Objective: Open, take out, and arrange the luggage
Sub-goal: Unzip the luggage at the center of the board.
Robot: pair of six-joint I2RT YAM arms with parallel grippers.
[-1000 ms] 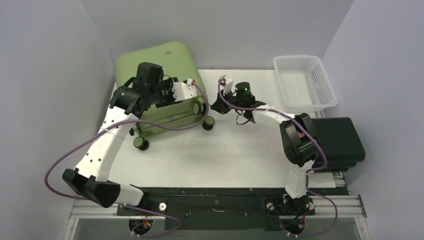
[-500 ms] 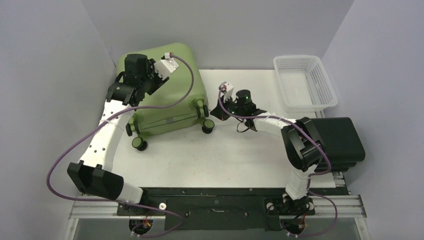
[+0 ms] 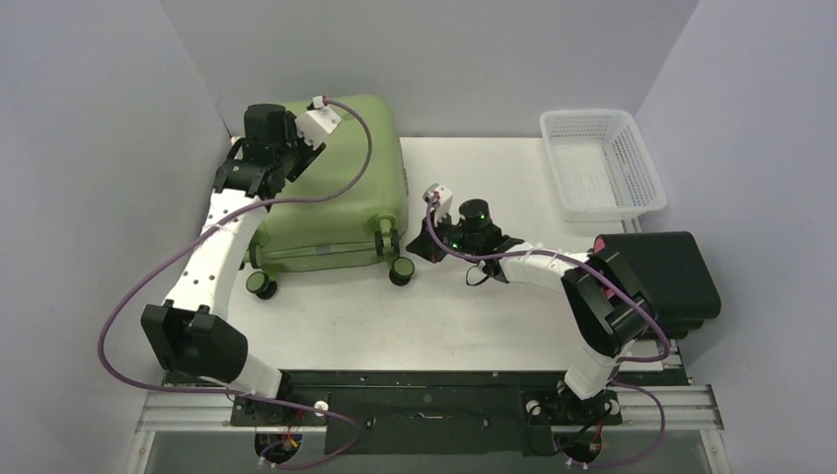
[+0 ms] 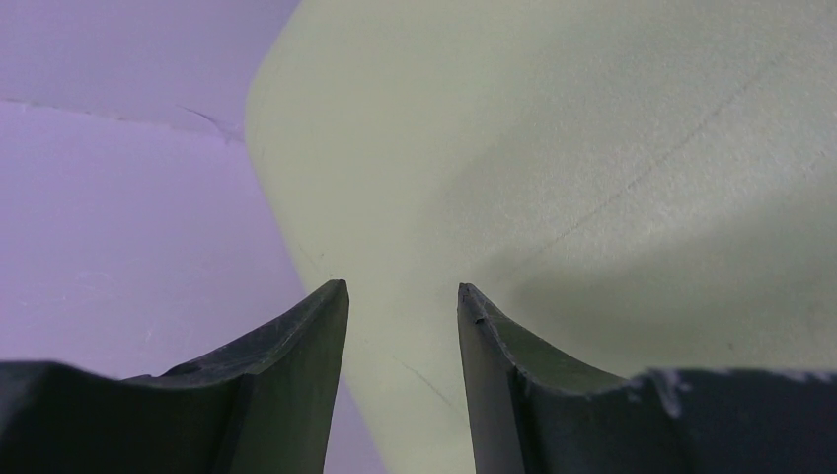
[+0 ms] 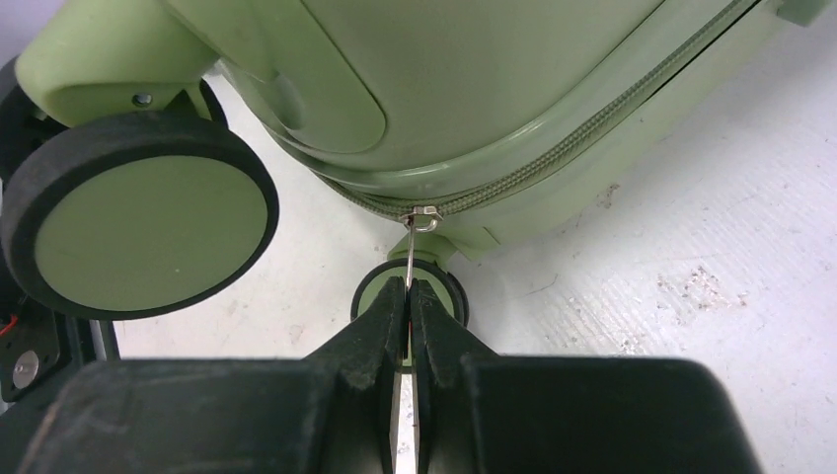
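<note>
The olive-green luggage (image 3: 336,188) lies flat at the back left of the table, its black wheels facing the near side. My left gripper (image 3: 242,178) rests at its left top edge, jaws open, the shell (image 4: 553,148) right in front of the fingers. My right gripper (image 5: 409,286) is shut on the metal zipper pull (image 5: 413,252), which hangs from the slider (image 5: 423,219) on the zipper seam between two wheels (image 5: 138,217). In the top view the right gripper (image 3: 419,240) sits by the luggage's near right corner.
A white mesh basket (image 3: 602,163) stands at the back right. A black case (image 3: 666,281) lies at the right edge behind my right arm. A grey wall runs close along the luggage's left side (image 4: 118,197).
The luggage has stayed lying flat and swung slightly toward the near side. My left gripper moved up to its left top edge. My right gripper moved nearer and left with the zipper.
</note>
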